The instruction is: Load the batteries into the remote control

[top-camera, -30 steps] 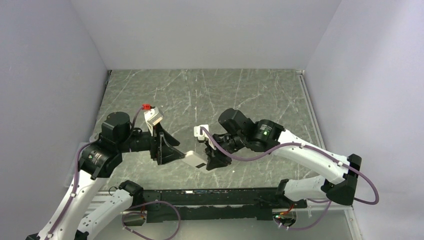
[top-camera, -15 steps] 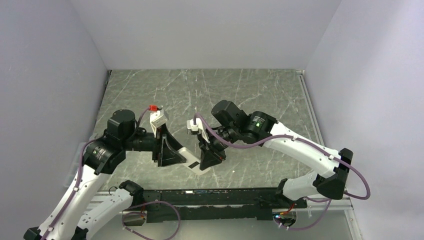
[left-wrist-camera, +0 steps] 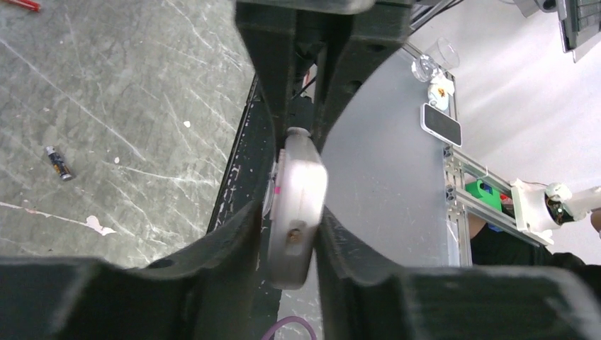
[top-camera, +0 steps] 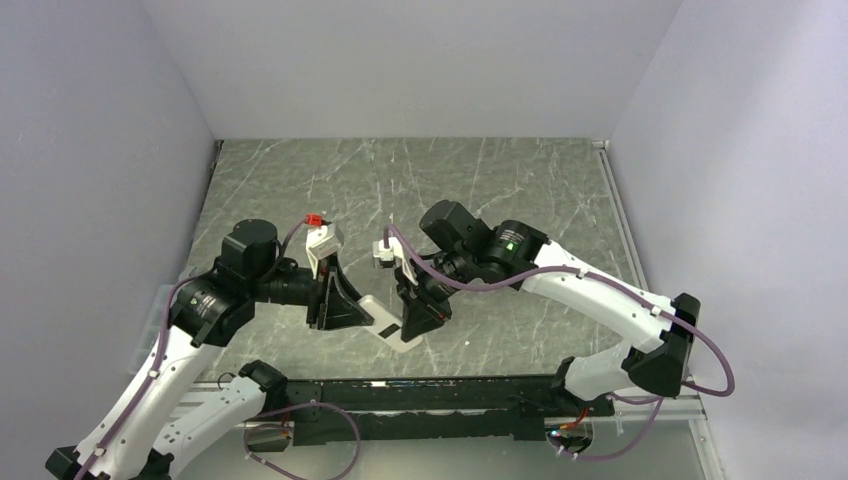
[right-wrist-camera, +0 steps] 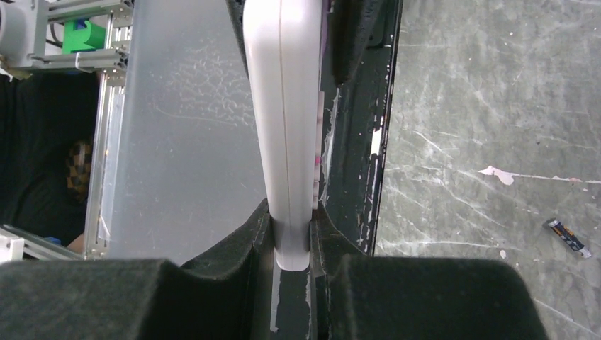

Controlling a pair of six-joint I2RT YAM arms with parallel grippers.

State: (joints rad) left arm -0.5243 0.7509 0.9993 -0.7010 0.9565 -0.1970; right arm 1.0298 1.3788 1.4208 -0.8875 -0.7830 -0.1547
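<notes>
Taking remote control (top-camera: 385,325) by both ends: our left claw (left-wrist-camera: 290,212) is closing on one end, our right claw (right-wrist-camera: 290,209) grips other. We see one dark battery (left-wrist-camera: 59,163) lying on surface (top-camera: 480,180).

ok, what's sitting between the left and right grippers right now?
The remote control, nothing else: it bridges the gap between the left gripper and right gripper in the top view. The right wrist view shows the jaws closed on it.

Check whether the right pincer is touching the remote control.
Touching. The right wrist view shows the right pincer clamped on the remote control, no gap at either finger.
</notes>
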